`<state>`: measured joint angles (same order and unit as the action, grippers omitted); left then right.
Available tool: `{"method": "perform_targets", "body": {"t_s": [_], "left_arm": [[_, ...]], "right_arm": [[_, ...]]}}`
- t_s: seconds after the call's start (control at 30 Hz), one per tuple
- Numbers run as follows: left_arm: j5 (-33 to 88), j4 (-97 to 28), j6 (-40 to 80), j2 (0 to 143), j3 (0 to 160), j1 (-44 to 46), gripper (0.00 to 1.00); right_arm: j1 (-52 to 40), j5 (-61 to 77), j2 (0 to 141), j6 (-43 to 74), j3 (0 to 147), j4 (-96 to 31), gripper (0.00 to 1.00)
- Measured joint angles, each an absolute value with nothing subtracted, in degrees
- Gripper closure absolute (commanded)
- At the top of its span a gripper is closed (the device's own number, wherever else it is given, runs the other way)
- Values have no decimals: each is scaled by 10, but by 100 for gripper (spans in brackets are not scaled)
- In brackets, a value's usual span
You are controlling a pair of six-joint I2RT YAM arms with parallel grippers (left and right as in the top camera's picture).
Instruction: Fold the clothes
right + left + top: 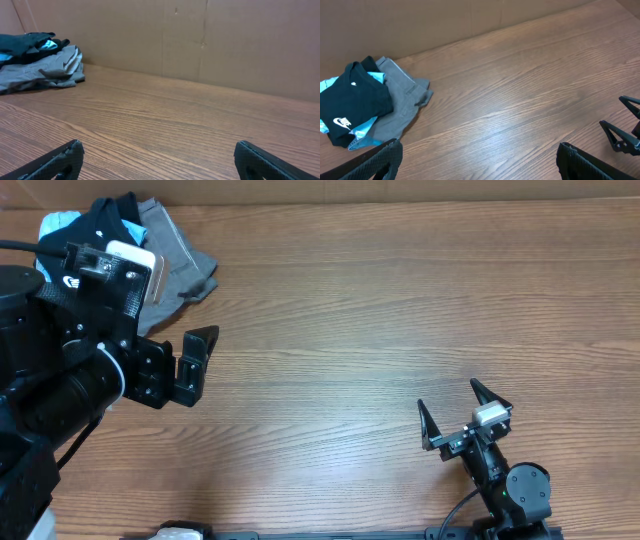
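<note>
The black T-shirt (352, 100) with a small white swoosh logo lies folded on top of a pile at the table's far left corner; it also shows in the overhead view (105, 222) and the right wrist view (25, 42). My left gripper (195, 365) is open and empty, high above the table and apart from the pile. In the left wrist view its fingers (477, 160) frame bare wood. My right gripper (462, 412) is open and empty near the front right; its fingers (157, 160) also frame bare wood.
Under the black shirt lie a light-blue shirt (365, 135) and a grey garment (402, 100), also seen overhead (180, 265). A brown cardboard wall (200, 40) stands behind the wooden table (400, 310).
</note>
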<state>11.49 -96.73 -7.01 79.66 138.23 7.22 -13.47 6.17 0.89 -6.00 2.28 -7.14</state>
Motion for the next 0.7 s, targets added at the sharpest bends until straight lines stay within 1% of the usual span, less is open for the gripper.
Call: {"method": "perform_targets", "body": {"t_s": [0.37, 0.47, 0.57, 0.7], "left_arm": [[72, -966, -70, 795, 1379, 72, 0], [64, -952, -70, 772, 1331, 71, 0], [56, -856, -70, 721, 1223, 67, 0], [50, -642, -70, 627, 1018, 66, 0]], "right_arm": [[-135, 62, 9, -60, 23, -71, 0], [-135, 62, 9, -60, 23, -71, 0], [-135, 62, 9, -60, 23, -71, 0], [-135, 62, 9, -60, 22, -70, 0]]}}
